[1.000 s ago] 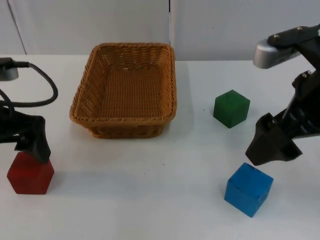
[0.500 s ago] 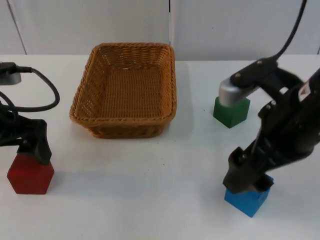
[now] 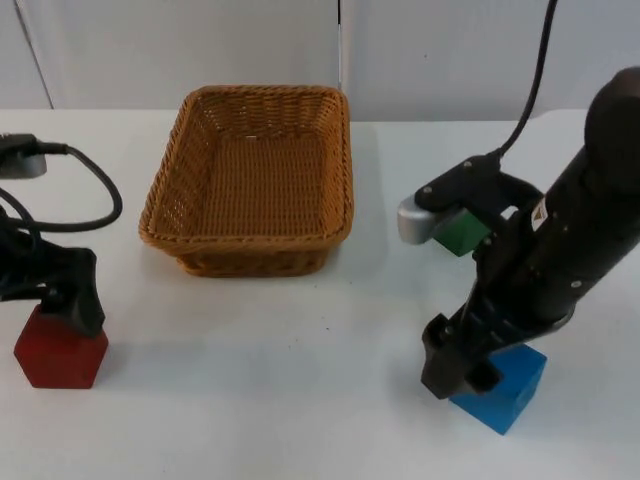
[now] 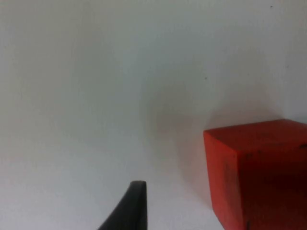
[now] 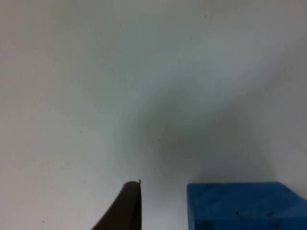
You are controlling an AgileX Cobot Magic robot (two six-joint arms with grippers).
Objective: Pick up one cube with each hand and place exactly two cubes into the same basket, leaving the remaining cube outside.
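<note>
White table (image 3: 300, 400), grey partition behind, wicker basket (image 3: 250, 180) at the back as my landmark. Right gripper (image 3: 458, 368) is down at the blue cube (image 3: 500, 385), front-right of the basket; I can't tell its finger opening. Left gripper (image 3: 70, 300) sits on the red cube (image 3: 60, 352), front-left of the basket; opening also unclear. Green cube (image 3: 462, 232) right of the basket, partly behind the right arm.

Robot lab bench — bare white table top (image 3: 300, 400), grey partition wall (image 3: 200, 50) behind — two black arms.
</note>
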